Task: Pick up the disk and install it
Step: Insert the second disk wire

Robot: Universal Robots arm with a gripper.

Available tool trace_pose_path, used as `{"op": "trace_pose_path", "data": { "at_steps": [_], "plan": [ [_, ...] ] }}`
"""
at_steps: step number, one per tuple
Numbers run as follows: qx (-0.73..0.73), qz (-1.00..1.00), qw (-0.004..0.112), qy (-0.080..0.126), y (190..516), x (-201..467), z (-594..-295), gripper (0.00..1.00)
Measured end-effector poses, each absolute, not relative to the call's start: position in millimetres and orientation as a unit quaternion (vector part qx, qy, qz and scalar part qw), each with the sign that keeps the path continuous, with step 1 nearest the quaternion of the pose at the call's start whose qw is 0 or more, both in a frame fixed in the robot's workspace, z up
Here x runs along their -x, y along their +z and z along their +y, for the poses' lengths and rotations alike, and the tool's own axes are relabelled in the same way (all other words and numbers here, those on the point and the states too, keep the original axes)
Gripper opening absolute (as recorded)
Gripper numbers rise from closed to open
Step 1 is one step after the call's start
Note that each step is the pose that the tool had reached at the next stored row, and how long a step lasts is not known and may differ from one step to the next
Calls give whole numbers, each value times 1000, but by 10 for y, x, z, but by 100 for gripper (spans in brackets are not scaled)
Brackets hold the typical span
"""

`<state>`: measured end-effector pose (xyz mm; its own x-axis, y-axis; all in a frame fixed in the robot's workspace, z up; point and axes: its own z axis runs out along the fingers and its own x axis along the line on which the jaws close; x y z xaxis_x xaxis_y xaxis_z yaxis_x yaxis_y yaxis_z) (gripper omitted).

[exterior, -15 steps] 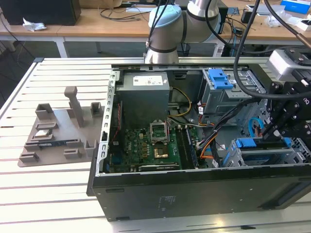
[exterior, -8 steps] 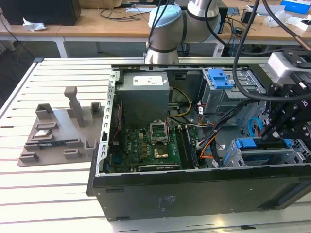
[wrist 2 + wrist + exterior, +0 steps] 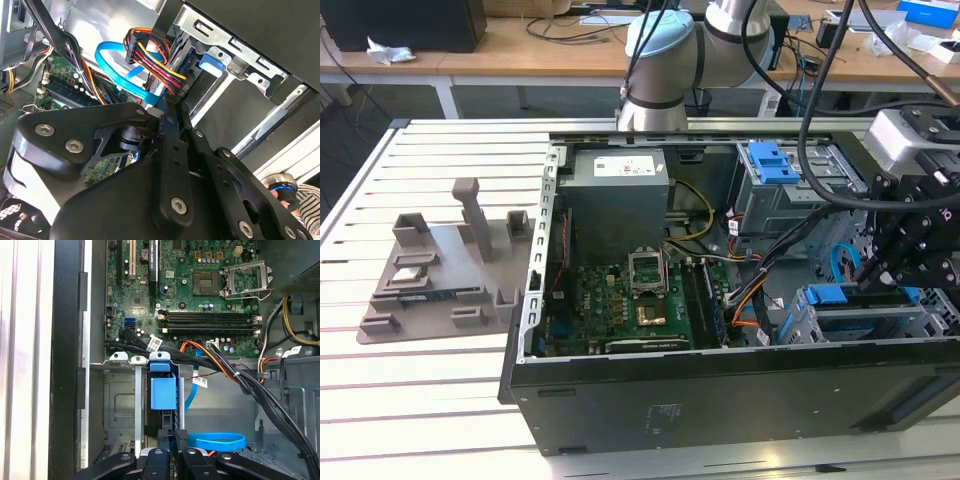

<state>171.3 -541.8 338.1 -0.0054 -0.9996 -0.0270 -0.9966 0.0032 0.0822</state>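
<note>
The disk [image 3: 865, 322] sits on edge in the metal drive bay at the lower corner of the open computer case, on the exterior view's right. Its blue side rail [image 3: 163, 392] shows in the first wrist view, and the blue end [image 3: 210, 62] is framed by the bay's metal in the second wrist view. My gripper [image 3: 868, 285] hangs directly over the disk's outer end. Its black fingers [image 3: 175, 436] are on either side of that end, which shows between them. I cannot tell whether the tips touch the disk.
The case holds a green motherboard [image 3: 620, 310], a big grey power-supply box [image 3: 618, 205] and a grey cage with a blue latch [image 3: 772, 160]. A blue cable [image 3: 217, 441] and a coloured wire bundle [image 3: 150, 55] crowd the bay. A grey fixture plate [image 3: 440, 270] lies on the slatted table.
</note>
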Motion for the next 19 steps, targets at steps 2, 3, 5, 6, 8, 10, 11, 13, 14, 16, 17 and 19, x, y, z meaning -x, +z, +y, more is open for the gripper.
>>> {"op": "trace_pose_path", "data": {
  "at_steps": [2,3,5,6,8,10,11,13,14,16,17,19],
  "plan": [
    [-705,-708,19,-39,3381,-1713,-5418,17],
    [-705,-708,19,-39,3396,-1713,-5418,24],
    [-705,-708,20,-39,3501,-1713,-5418,24],
    [-705,-708,20,-39,3594,-1713,-5412,24],
    [-705,-708,20,-39,3703,-1713,-5406,16],
    [-705,-708,20,-39,3769,-1713,-5406,11],
    [-705,-708,20,-39,3806,-1713,-5406,11],
    [-705,-708,20,-39,3869,-1713,-5406,11],
    [-705,-708,20,-39,3892,-1713,-5406,11],
    [-705,-708,20,-39,3937,-1713,-5406,11],
    [-705,-708,20,-39,3952,-1713,-5406,11],
    [-705,-708,19,-39,3995,-1713,-5406,11]
  ]
}}
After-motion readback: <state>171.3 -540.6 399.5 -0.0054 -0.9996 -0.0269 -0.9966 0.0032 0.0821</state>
